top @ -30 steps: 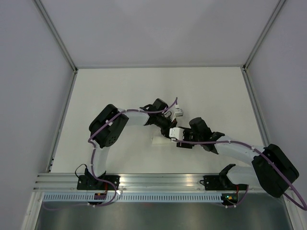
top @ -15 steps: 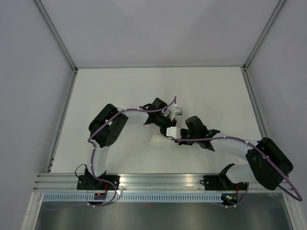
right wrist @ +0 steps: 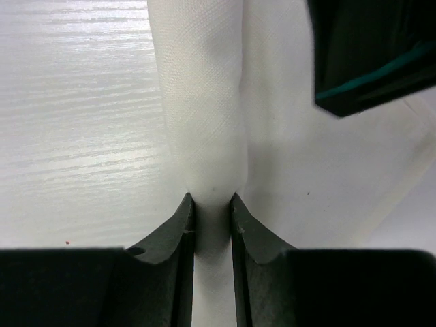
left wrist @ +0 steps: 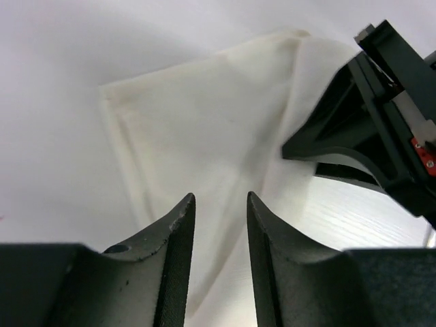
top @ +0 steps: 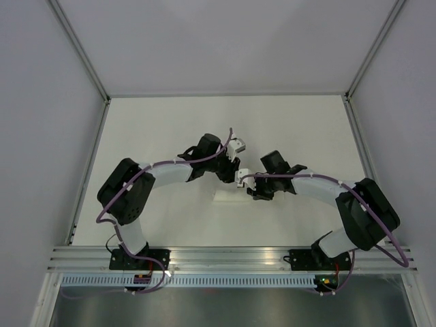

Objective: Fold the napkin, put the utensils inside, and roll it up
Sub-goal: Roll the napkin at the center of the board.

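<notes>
The white napkin (left wrist: 204, 129) lies folded on the table, with one side gathered into a roll (right wrist: 204, 102). From above it shows as a small white strip (top: 227, 197) below both grippers. My right gripper (right wrist: 211, 197) is shut on that rolled part, which runs up between its fingers. My left gripper (left wrist: 219, 197) hovers over the flat part with its jaws apart and nothing held between them. In the top view the left gripper (top: 229, 177) and right gripper (top: 253, 193) nearly meet over the napkin. No utensils are in sight.
The right gripper's black body (left wrist: 368, 136) fills the right side of the left wrist view, close to the left fingers. The left arm's dark housing (right wrist: 368, 54) hangs at the upper right of the right wrist view. White table (top: 170, 129) lies all around, walled on three sides.
The right gripper has closed on the napkin's roll. The left gripper's jaws have parted, and the left arm's elbow has swung out to the left.
</notes>
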Motion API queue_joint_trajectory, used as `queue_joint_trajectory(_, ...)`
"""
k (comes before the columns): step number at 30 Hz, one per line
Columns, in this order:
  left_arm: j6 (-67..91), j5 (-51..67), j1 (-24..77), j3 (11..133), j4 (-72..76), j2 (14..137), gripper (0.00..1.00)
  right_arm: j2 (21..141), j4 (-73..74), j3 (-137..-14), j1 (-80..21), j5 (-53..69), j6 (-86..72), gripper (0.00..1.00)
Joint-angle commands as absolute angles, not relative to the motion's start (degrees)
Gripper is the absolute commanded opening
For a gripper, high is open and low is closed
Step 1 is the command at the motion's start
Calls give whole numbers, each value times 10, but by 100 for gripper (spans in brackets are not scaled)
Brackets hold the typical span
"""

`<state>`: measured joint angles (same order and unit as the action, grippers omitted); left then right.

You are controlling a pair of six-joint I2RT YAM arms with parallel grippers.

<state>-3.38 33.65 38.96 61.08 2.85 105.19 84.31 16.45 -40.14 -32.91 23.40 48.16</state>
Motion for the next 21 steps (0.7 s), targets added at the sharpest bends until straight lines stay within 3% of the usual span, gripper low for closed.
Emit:
queue_joint_trajectory(1, -6, 213, 385, 558, 146, 977, 42, 890, 300, -436, -302, 294, 508, 12)
queue_joint_trajectory(8, 34, 14, 386, 411, 310, 842, 44, 1018, 435, -552, -262, 353, 549, 11)
queue_joint_trajectory(12, 26, 18, 392, 355, 363, 785, 51, 1077, 467, -609, -244, 366, 560, 11)
queue_joint_trajectory(21, -169, -45, 518, 306, 388, 770, 57, 1163, 487, -666, -229, 367, 555, 11)
